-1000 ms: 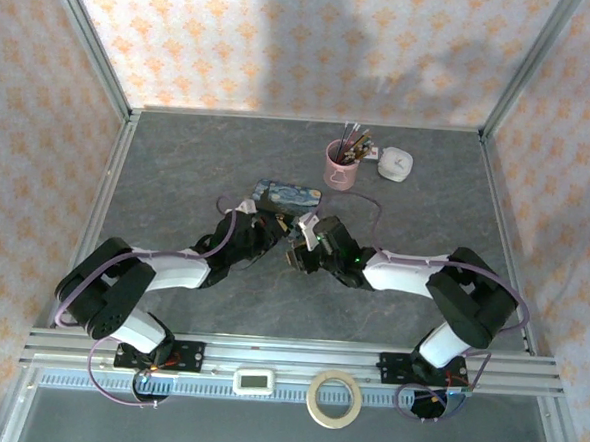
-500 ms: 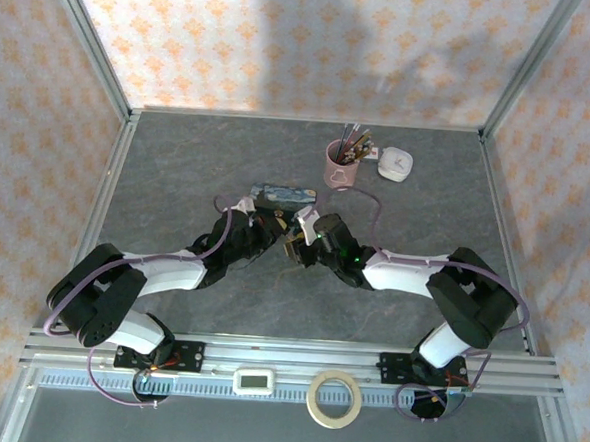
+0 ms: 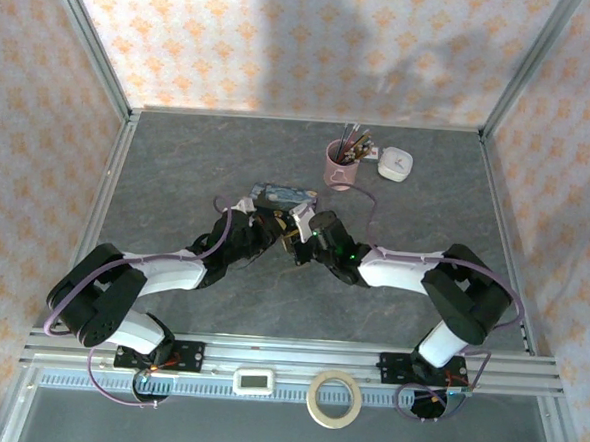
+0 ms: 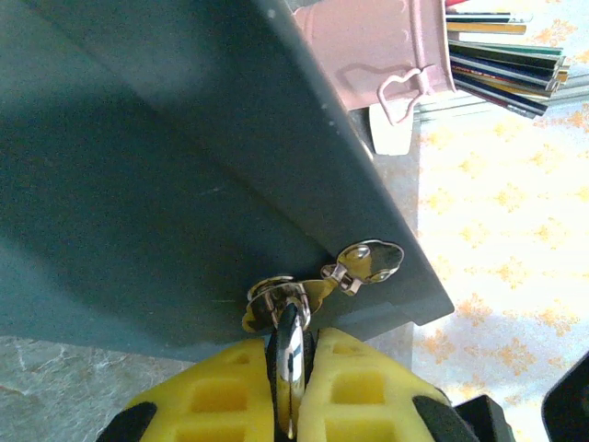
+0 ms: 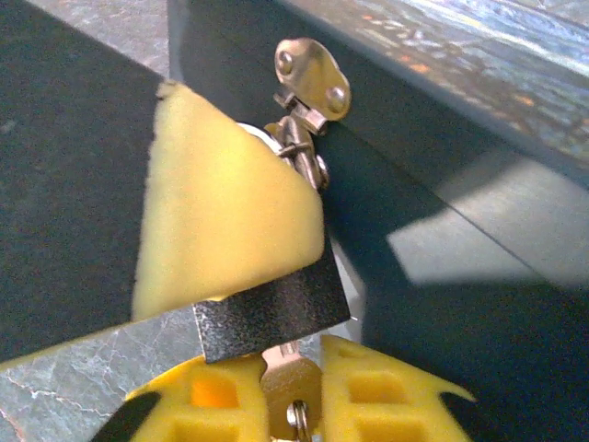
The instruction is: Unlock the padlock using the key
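Both arms stretched low, wrists meeting before blue painted tin box [image 3: 285, 193]. Now left gripper [image 4: 288, 348] clamps small dark grey padlock [image 5: 271, 308] at tin's silvery clasp [image 5: 313, 74]; right gripper [image 5: 291, 366] pinches thin silvery key [image 5: 293, 394], seated in padlock.

One small dark grey metal padlock [image 5: 271, 313]. One thin silvery metal key [image 5: 290, 376]. One blue painted tin box [image 3: 285, 193]. One pink metal cup [image 3: 338, 172], with pens and pencils [image 3: 355, 140] packed too tight to count. One small white flat thing [image 3: 395, 164]. One little white screen gadget [image 3: 255, 381]. One pale tape ring [image 3: 313, 397]. Two black-and-white robot arms [image 3: 167, 271] [image 3: 402, 270].
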